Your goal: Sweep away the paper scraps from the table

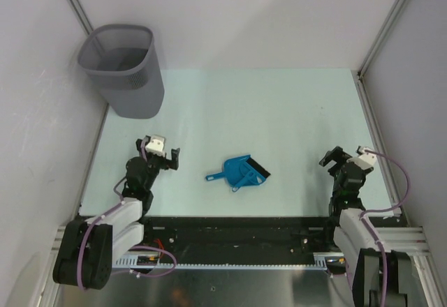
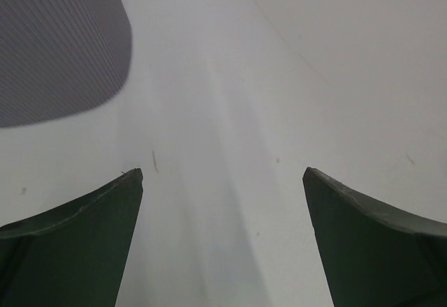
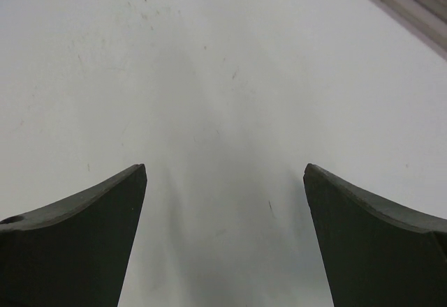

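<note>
No paper scraps show in any view. The pale green table [image 1: 279, 111] lies bare around the arms. My left gripper [image 1: 172, 158] hovers low at the near left, open, and in the left wrist view [image 2: 223, 174] only bare table shows between its fingers. At the near right my right gripper [image 1: 331, 158] is open too, with nothing but the table surface between its fingers in the right wrist view [image 3: 225, 169].
A blue dustpan [image 1: 237, 173] with a dark-bristled brush [image 1: 258, 170] lying in it sits between the two grippers. A grey mesh wastebasket [image 1: 126, 66] stands at the far left corner, and its wall [image 2: 56, 42] is ahead-left of the left gripper. Walls enclose the table.
</note>
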You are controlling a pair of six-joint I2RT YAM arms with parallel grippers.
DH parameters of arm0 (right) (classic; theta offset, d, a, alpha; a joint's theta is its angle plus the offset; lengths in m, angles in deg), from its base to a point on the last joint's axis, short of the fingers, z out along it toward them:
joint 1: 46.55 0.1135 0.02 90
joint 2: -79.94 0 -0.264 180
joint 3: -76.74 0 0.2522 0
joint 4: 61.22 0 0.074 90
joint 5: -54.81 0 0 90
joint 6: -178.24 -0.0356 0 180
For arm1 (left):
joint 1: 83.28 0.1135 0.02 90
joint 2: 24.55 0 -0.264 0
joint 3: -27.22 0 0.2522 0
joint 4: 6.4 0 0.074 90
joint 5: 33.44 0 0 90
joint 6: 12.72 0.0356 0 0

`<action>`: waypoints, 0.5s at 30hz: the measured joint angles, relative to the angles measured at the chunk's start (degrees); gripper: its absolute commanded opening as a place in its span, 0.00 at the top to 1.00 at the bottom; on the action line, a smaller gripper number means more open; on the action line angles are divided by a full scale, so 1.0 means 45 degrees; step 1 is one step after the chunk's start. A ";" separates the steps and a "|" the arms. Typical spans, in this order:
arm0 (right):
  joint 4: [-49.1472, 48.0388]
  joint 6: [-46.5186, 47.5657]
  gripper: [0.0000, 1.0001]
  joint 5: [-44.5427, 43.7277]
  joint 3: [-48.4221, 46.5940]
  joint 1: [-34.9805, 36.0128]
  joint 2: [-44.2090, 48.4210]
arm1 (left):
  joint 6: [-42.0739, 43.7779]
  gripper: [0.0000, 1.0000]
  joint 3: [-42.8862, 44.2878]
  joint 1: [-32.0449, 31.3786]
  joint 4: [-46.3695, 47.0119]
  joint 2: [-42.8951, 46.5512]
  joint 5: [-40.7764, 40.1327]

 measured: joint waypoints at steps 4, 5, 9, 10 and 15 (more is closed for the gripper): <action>-0.1914 0.0194 0.00 0.0641 -0.0049 -0.0588 -0.1428 | -0.0049 0.00 -0.0146 0.0000 0.1778 -0.0141 -0.0529; -0.2307 0.0282 0.00 0.0787 -0.0112 -0.0675 -0.1909 | -0.0049 0.00 -0.0204 0.0005 0.2103 -0.0136 -0.0699; -0.3614 0.0665 0.00 0.1209 -0.0500 -0.0763 -0.3657 | -0.0165 0.00 -0.0432 0.0321 0.2885 -0.0131 -0.1039; -0.3988 0.0763 0.00 0.1258 -0.0602 -0.0763 -0.4031 | -0.0199 0.00 -0.0442 0.0515 0.3011 -0.0131 -0.1039; -0.5493 0.1161 0.00 0.2098 -0.1443 -0.1103 -0.6028 | -0.0355 0.00 -0.0442 0.1010 0.3521 -0.0359 -0.1044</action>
